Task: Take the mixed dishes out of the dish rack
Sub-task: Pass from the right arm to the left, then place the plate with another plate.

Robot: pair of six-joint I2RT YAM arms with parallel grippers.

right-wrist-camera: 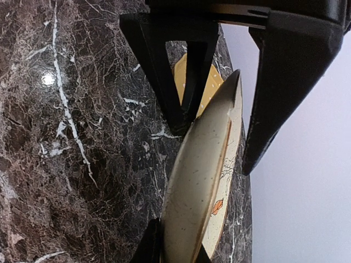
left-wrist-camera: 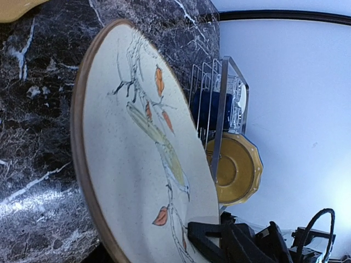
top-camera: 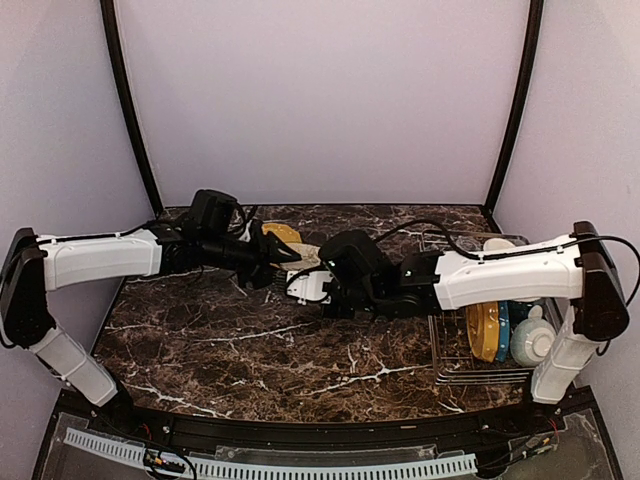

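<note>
The left pincer (top-camera: 283, 256) is pointing in from the left over the desk (top-camera: 220, 340). Its jaws are standing apart on either side of the cream plate (top-camera: 300, 257), and the right wrist view is showing a gap between the plate's rim and one black finger (right-wrist-camera: 285, 93). Just behind them a yellow plate (top-camera: 284, 233) is lying flat on the desk.

The cream plate is being held on edge between the two arms, out of the rack and over the marble. The left wrist view is showing its face: a brown rim and a drawn bird on a branch with orange leaves. The right wrist view is giving it edge-on. The right pincer (top-camera: 306, 277) is pointing in from the right and is clamped on the opposite rim of this plate.

At the far right the rack (top-camera: 480, 375) is sitting on the desk, holding a second yellow plate (top-camera: 483, 330) upright and a pale bowl (top-camera: 530, 340) beside it. The left wrist view is adding a dark blue cup (left-wrist-camera: 211, 109) behind the wires
</note>
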